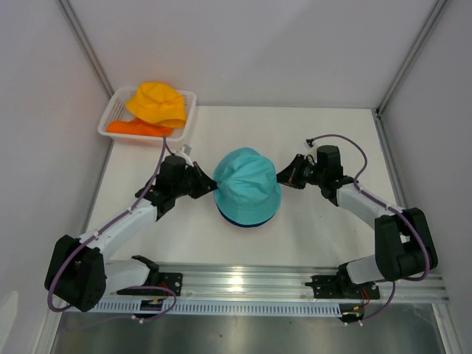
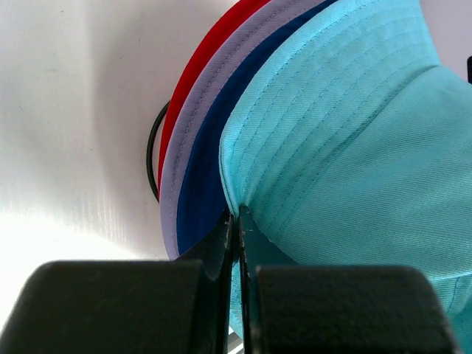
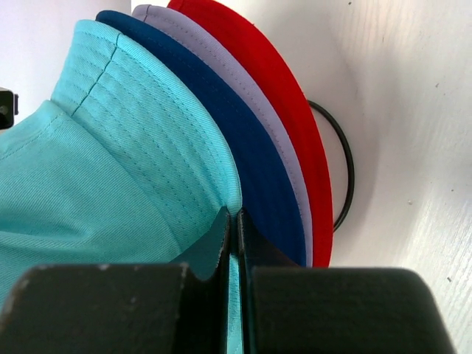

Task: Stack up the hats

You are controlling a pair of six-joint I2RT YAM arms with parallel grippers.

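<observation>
A teal hat sits on top of a stack at the table's middle. Under its brim lie a dark blue hat, a lilac hat and a red hat. My left gripper is shut on the teal brim at the stack's left side. On the right side my right gripper pinches the same brim, shut on it. The dark blue hat, lilac hat and red hat fan out beneath. A yellow hat and an orange hat rest in the basket.
A white slatted basket stands at the back left corner of the table. A black wire ring of the stand shows under the stack, also on its other side. White walls enclose the table on three sides.
</observation>
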